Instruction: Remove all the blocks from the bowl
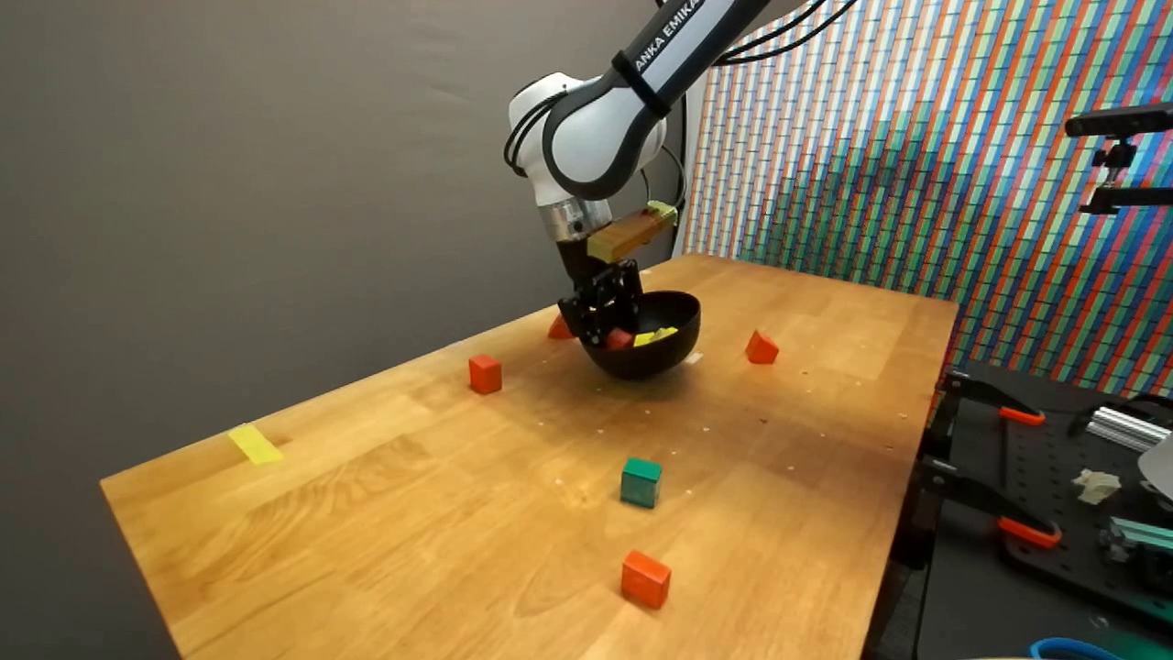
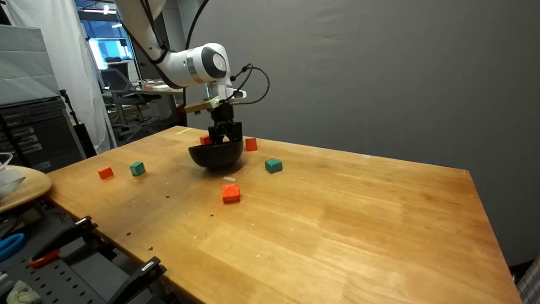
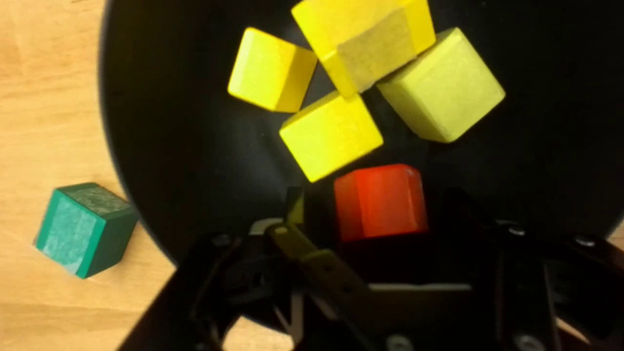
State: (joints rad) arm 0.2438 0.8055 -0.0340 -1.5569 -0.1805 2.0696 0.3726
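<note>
The black bowl (image 1: pixel 660 360) stands on the wooden table in both exterior views. My gripper (image 3: pixel 378 204) reaches down into it with the jaws apart. A red block (image 3: pixel 382 204) sits between the fingers in the wrist view, dark space showing on either side of it. Several yellow blocks lie close together in the bowl, among them a yellow block (image 3: pixel 331 136) just beyond the red one. Outside the rim is a green block (image 3: pixel 85 231). Other blocks rest on the table, such as a red block (image 1: pixel 485 375) and a green block (image 1: pixel 641 483). The bowl's inside is hidden in an exterior view (image 2: pixel 217 155).
Around the bowl lie more blocks: a red block (image 2: pixel 231 193), a green block (image 2: pixel 274 165) and an orange-red block (image 1: pixel 646 579). A yellow tape strip (image 1: pixel 255 444) marks the table edge. A grey wall (image 1: pixel 275 183) runs along the table; clamps (image 1: pixel 994 509) grip a side bench.
</note>
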